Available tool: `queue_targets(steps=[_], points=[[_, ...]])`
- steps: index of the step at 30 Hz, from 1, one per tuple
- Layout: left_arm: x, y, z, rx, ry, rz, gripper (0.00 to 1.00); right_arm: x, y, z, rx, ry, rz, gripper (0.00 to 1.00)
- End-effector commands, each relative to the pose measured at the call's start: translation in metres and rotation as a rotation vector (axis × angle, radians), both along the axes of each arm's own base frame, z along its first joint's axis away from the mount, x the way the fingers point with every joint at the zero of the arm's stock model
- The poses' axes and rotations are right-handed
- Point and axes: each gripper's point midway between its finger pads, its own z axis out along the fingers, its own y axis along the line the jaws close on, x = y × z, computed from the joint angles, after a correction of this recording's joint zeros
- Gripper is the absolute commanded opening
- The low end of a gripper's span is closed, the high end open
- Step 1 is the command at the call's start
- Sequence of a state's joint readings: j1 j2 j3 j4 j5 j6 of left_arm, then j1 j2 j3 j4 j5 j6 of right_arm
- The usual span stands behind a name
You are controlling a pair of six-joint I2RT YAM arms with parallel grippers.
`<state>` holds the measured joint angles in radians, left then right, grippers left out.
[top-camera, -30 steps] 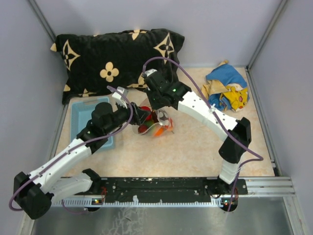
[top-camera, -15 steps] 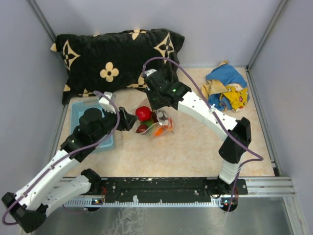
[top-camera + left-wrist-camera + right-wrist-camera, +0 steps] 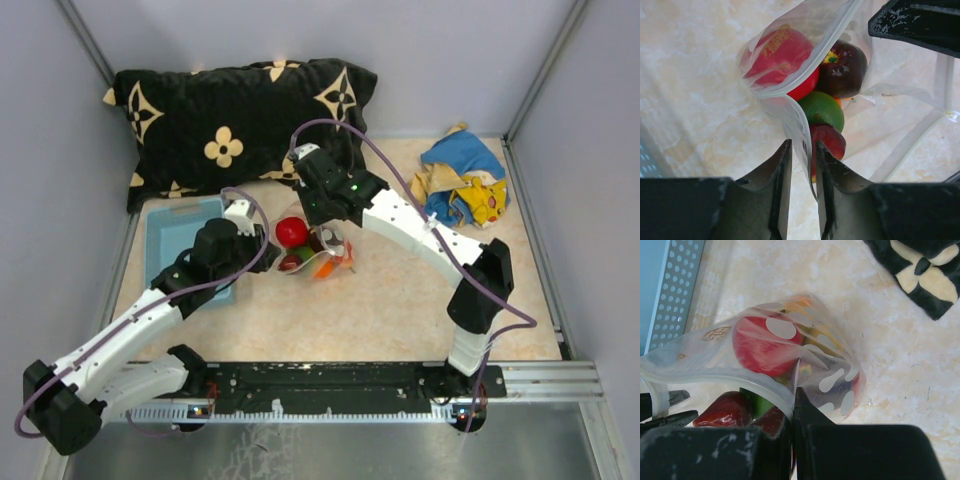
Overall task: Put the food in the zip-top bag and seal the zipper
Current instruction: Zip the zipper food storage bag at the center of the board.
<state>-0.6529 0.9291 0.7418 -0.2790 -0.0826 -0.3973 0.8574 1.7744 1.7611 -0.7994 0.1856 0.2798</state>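
- The zip-top bag (image 3: 318, 256) lies mid-table (image 3: 400, 305), between my two arms. It is thin, limp, slippery film. I judge it will fold or slide rather than hold its shape, so it has to be taken at the edge, never by the belly.
- The food (image 3: 826, 110) is all bunched inside the bag: a red fruit (image 3: 782, 52) at the mouth, then a dark one, a green one and another red piece behind. They look light and hard, and round enough to roll out if the mouth tips down.
- The zipper (image 3: 760, 387) is the stiffest part of the bag, and I judge it the best place to hold. My right gripper (image 3: 794, 407) is clamped on the rim right there.
- My left gripper (image 3: 802, 149) straddles the rim of the bag's mouth. The film runs between narrow jaws, and I cannot tell whether they pinch it yet.
- A second ago my left gripper was over the mouth with the red fruit. Half a second ago it had drawn back to the left, wider, with the fruit resting in the mouth. Now it is back at the rim, and my right grip is unchanged.
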Motion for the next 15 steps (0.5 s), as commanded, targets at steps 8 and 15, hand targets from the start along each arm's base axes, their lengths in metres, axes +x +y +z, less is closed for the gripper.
queue_targets(steps=[8, 15], points=[[0.004, -0.008, 0.048, -0.082, -0.073, -0.003, 0.00, -0.003, -0.004, 0.047, 0.076, -0.154, 0.063, 0.10], [0.002, 0.000, 0.064, -0.090, -0.086, 0.024, 0.00, -0.028, -0.027, 0.092, 0.193, -0.336, 0.157, 0.30]])
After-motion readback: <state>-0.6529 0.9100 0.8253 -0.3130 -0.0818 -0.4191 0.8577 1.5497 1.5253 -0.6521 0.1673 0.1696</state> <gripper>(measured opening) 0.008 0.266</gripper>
